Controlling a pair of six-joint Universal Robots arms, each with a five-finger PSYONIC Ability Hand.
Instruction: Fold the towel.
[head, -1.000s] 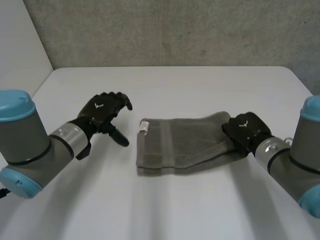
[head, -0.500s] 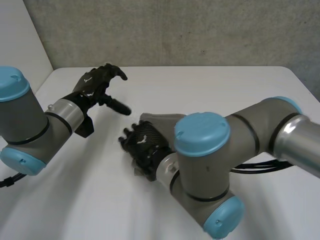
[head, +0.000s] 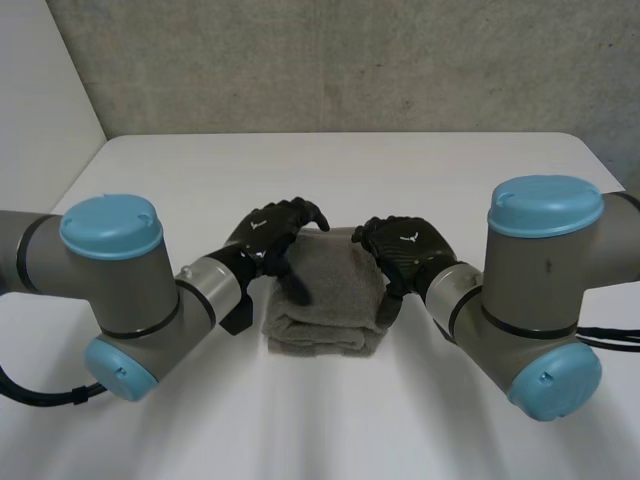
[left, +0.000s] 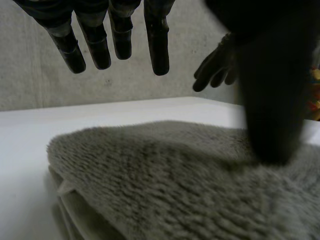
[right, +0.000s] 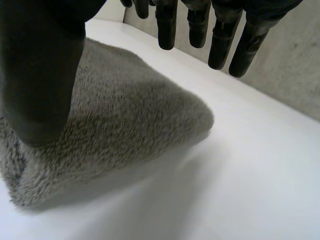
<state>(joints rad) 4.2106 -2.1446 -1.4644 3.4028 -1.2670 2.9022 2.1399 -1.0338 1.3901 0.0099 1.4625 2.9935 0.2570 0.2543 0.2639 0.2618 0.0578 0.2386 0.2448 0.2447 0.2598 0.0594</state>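
The grey towel (head: 322, 300) lies folded into a compact, thick stack in the middle of the white table (head: 330, 175). My left hand (head: 268, 228) hovers at its left far corner, fingers straight and off the cloth, thumb moving over the top layer. My right hand (head: 408, 245) mirrors it at the right far corner, with its thumb down along the right edge. Under my left hand (left: 155, 35) the towel (left: 150, 170) shows its stacked layers, and the right hand (left: 215, 65) appears beyond. My right hand (right: 200, 22) stands open above the towel (right: 115, 120).
A grey concrete wall (head: 350, 60) runs behind the table's far edge. Both forearms lie low over the table on either side of the towel. White table surface surrounds the towel in front and behind.
The towel was a longer rectangle with my right hand shut on its right end. That end was carried over to the left; the towel is now half as wide. Both hands came in beside it.
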